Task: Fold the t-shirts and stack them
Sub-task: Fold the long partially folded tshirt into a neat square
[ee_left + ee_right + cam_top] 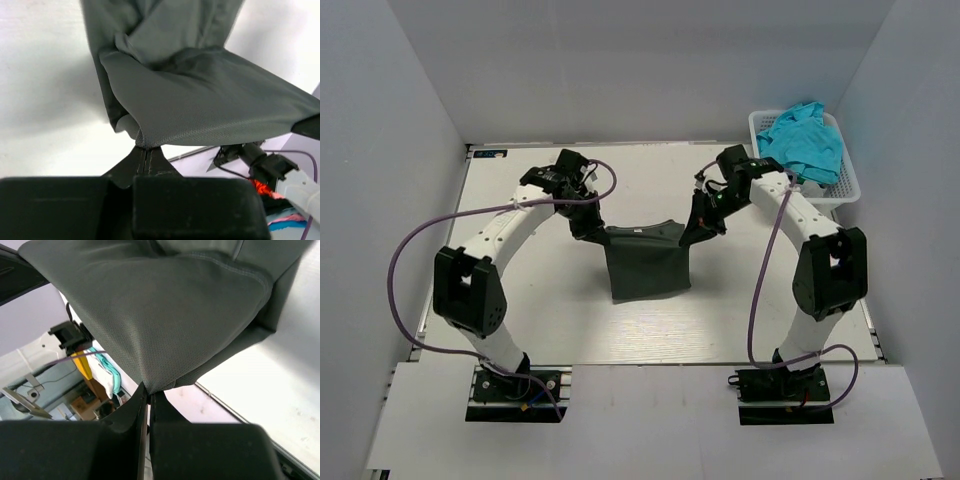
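White table (pixel 520 320), open margins around the charcoal t-shirt (pixel 648 265), top corners tight in left claw (pixel 587 228) and right claw (pixel 697 230).

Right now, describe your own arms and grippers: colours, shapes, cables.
Both the left arm and right arm have white tubular links between chunky black joint housings, on black base plates. A purple cable loops loosely along each. The left gripper and right gripper are matte black, with flat tapering fingers.
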